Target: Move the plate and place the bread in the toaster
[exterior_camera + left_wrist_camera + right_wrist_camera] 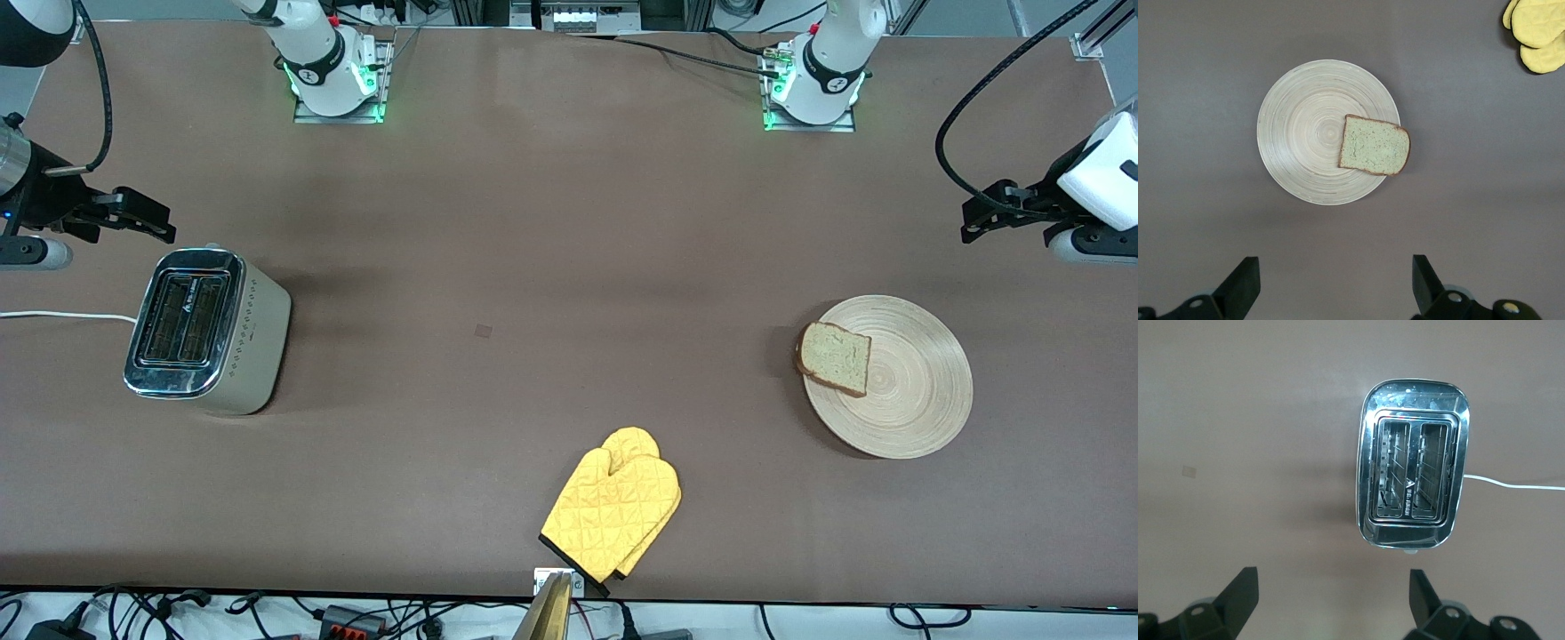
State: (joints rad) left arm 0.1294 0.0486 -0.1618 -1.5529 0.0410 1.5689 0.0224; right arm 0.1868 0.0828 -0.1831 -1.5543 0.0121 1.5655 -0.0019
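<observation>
The tan wooden plate (920, 396) lies at the left arm's end of the table. The bread (834, 357) rests on its rim, overhanging a little toward the right arm's end. The beige toaster (209, 331) stands at the right arm's end, both slots empty. My left gripper (978, 218) is open and empty, up over bare table beside the plate. Its wrist view shows the plate (1301, 133), the bread (1375, 145) and the gripper (1336, 280). My right gripper (147, 218) is open and empty over bare table beside the toaster. Its wrist view shows the toaster (1413, 472) and the gripper (1331, 597).
A yellow oven mitt (613, 511) lies at the table's edge nearest the front camera, midway between the arms; it also shows in the left wrist view (1537, 33). The toaster's white cord (62, 315) runs off the table's end.
</observation>
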